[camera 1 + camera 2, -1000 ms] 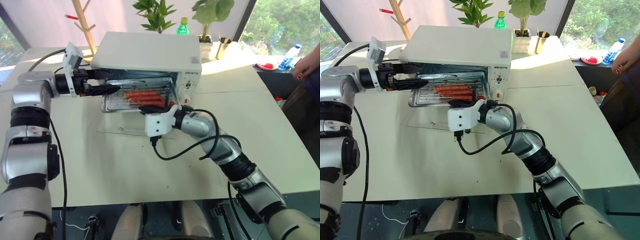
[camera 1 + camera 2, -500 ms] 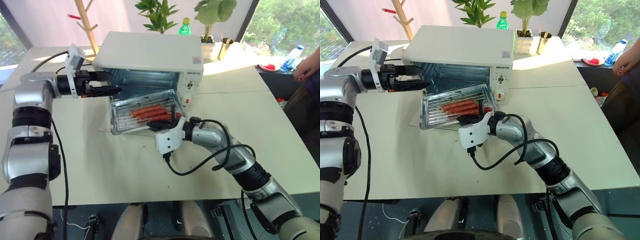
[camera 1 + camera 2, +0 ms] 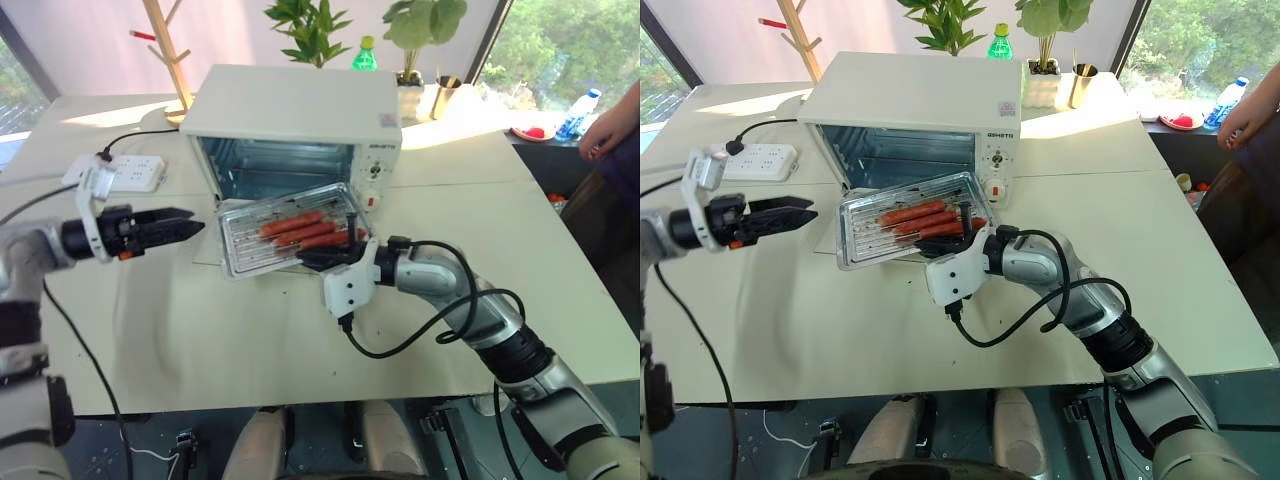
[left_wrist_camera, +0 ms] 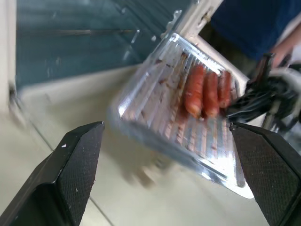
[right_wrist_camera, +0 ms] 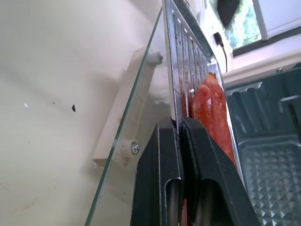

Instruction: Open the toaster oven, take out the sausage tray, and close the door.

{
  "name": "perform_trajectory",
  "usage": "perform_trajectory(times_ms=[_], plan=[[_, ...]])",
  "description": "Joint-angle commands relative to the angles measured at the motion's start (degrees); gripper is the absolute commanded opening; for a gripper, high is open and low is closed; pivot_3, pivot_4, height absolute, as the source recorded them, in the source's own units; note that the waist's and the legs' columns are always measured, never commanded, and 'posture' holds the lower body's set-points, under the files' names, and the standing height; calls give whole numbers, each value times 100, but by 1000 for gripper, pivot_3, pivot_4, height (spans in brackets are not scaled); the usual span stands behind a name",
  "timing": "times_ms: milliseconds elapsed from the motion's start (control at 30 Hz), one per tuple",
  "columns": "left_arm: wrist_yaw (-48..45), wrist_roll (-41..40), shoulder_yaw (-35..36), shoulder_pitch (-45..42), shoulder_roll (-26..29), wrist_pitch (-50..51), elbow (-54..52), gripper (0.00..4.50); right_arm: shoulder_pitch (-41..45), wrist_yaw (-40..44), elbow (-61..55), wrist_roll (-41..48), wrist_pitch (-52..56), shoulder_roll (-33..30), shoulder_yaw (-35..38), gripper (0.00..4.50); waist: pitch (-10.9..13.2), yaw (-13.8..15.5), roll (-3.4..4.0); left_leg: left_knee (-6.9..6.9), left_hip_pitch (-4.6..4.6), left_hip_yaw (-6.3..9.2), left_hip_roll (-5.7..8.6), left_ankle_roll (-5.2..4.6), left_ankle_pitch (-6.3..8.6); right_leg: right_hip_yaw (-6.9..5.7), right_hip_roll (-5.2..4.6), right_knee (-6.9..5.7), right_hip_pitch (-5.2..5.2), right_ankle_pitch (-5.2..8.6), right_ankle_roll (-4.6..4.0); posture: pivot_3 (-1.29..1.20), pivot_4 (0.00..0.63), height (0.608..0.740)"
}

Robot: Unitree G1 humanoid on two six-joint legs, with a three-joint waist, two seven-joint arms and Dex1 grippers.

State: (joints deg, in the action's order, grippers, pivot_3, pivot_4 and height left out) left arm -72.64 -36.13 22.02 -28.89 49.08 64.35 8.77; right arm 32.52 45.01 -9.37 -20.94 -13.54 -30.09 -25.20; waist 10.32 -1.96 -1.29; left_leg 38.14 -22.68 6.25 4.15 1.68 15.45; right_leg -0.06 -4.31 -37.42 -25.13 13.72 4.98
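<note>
The toaster oven [image 3: 940,105] bears small lettering, too small to read.

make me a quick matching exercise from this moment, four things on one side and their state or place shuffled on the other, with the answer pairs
Things:
1. sausage tray
2. door
3. left gripper
4. right gripper

States:
A. open, holding nothing, off to the tray's side
B. folded down flat in front of the toaster oven
C. shut on the tray's near rim
D. out of the oven, tilted above the door

Pairs: 1-D, 2-B, 3-A, 4-C
</note>
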Motion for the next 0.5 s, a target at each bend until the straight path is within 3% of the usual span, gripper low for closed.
perform_trajectory(times_ms=[33, 300, 500], plan=[[842, -874, 879, 283, -325, 1154, -1047, 4500, 33, -86, -217, 213, -308, 18, 187, 6, 1, 12, 2, -1, 9, 0, 0, 0, 0, 0, -8, 1, 8, 0, 0, 0, 150, 740], [2636, -1932, 1956, 918, -1947, 2791, -2508, 4500, -34, -94, -109, 317, -786, 12, 159, 6, 0, 48, 0, -3, 40, 2, 0, -1, 2, -1, -12, 18, 46, 0, 1, 0, 150, 740], [3259, -2536, 2230, 1269, -2134, 2815, -2845, 4500, -122, -77, -62, 305, -928, -37, 220, 6, 0, 98, 0, -5, 43, 0, -3, 11, -3, 2, -12, 19, 46, 0, -1, 0, 150, 740]])
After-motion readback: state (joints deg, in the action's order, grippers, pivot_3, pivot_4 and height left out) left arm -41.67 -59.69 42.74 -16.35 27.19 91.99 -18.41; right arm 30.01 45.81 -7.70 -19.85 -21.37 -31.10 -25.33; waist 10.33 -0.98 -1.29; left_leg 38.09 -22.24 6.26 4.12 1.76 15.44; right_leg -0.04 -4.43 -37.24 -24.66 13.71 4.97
